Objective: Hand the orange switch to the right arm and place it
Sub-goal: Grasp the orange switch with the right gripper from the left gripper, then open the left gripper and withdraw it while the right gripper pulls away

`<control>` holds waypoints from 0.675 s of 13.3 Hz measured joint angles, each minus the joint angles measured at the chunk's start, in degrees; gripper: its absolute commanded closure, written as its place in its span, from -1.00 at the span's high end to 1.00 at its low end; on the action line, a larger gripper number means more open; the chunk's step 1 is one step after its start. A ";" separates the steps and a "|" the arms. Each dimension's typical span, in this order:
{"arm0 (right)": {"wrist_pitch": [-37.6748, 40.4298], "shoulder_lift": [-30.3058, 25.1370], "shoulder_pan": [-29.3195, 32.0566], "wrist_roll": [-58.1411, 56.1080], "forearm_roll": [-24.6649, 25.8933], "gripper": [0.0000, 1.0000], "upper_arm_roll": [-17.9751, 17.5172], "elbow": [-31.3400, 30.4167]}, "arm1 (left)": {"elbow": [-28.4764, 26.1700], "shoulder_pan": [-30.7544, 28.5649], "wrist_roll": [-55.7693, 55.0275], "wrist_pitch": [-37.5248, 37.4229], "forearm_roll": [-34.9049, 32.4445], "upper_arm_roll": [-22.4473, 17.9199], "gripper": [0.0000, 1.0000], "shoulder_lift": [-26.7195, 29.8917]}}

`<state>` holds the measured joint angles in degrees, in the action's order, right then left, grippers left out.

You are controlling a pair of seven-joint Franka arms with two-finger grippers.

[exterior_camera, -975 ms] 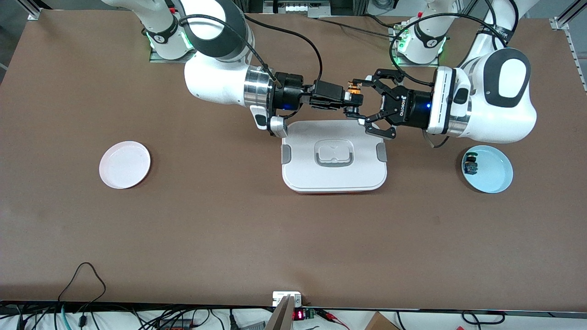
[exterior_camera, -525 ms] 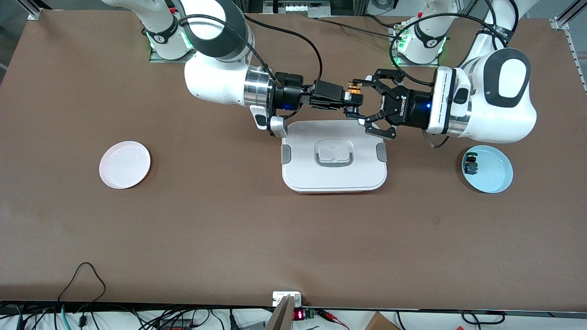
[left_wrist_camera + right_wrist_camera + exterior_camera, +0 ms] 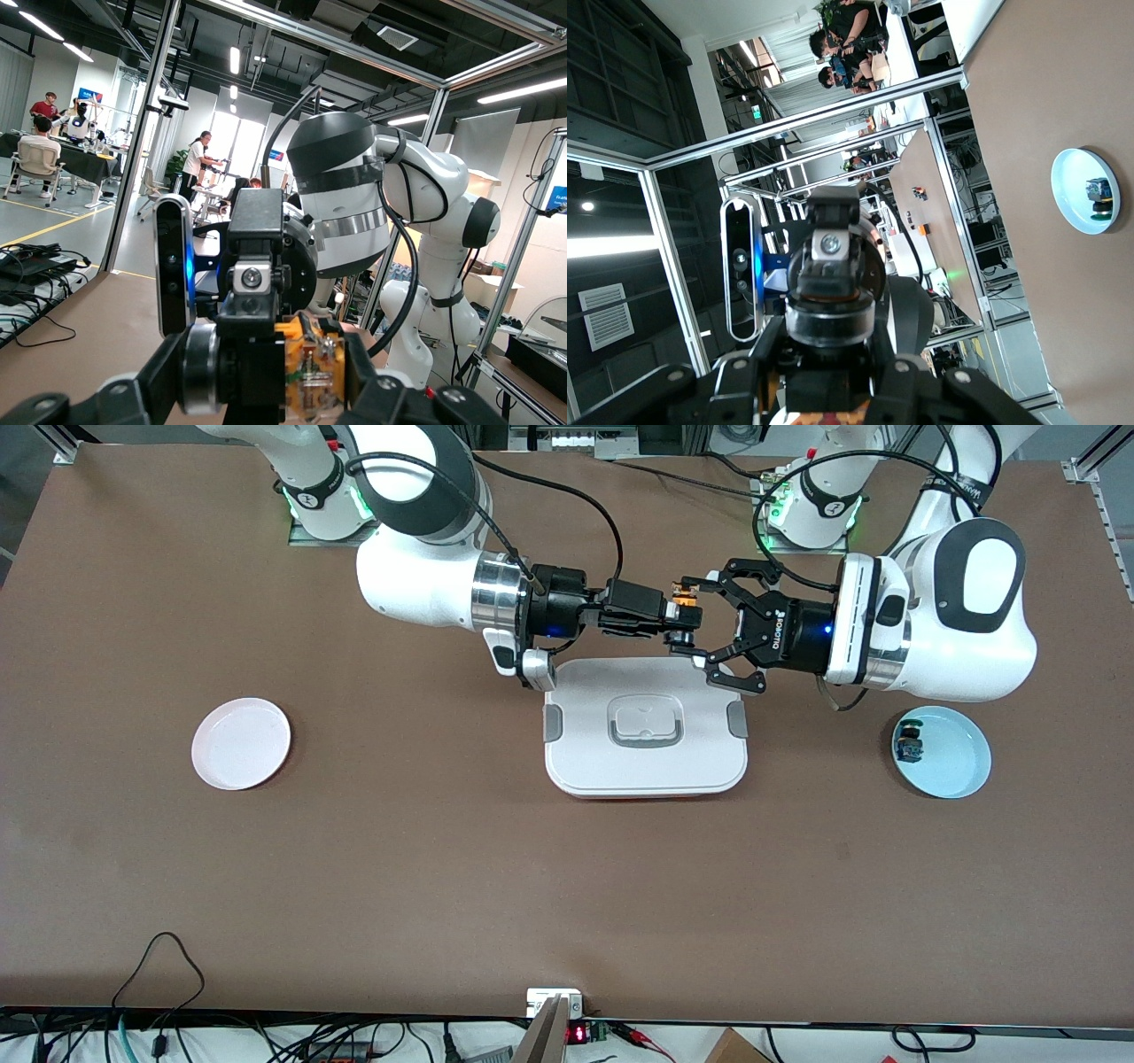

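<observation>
The orange switch [image 3: 683,612] is held in mid-air above the white lidded box's [image 3: 646,726] edge nearest the robot bases, between both grippers. The right gripper [image 3: 666,613] is closed on the switch. The left gripper [image 3: 700,622] has its fingers spread around the switch, apparently releasing. The switch's long axis cannot be determined. The pink plate [image 3: 241,743] lies toward the right arm's end of the worktop from the box.

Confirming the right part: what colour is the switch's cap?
Orange, on the switch held between both grippers; clearest in the left wrist view.
</observation>
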<state>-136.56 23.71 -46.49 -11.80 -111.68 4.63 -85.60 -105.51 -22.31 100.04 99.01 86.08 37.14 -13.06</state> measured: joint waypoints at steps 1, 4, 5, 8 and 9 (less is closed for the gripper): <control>0.00 0.00 -0.02 -0.07 0.00 -1.00 -0.01 0.00 | 0.00 -0.29 0.00 0.09 0.00 -0.18 1.00 0.00; 0.00 0.00 -0.03 -0.15 0.00 -1.00 -0.01 0.00 | -0.09 -3.64 -0.06 -0.09 -0.02 -0.65 1.00 -0.42; 0.00 -0.01 -0.04 -0.16 0.00 -1.00 -0.02 0.00 | -0.08 -5.60 -0.01 -0.82 -0.71 -0.84 1.00 -0.87; 0.00 0.00 -0.03 -0.16 0.00 -1.00 -0.02 -0.03 | 2.87 -13.08 0.25 -3.06 -10.18 -1.28 1.00 -2.92; 0.00 -0.01 -0.01 -0.16 0.00 -1.00 -0.01 -0.06 | 4.42 -15.77 0.26 -4.38 -12.59 -1.40 1.00 -3.73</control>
<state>-136.56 23.71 -46.50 -11.96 -111.68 4.62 -85.66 -101.10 -38.08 100.30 94.62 73.48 35.74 -16.80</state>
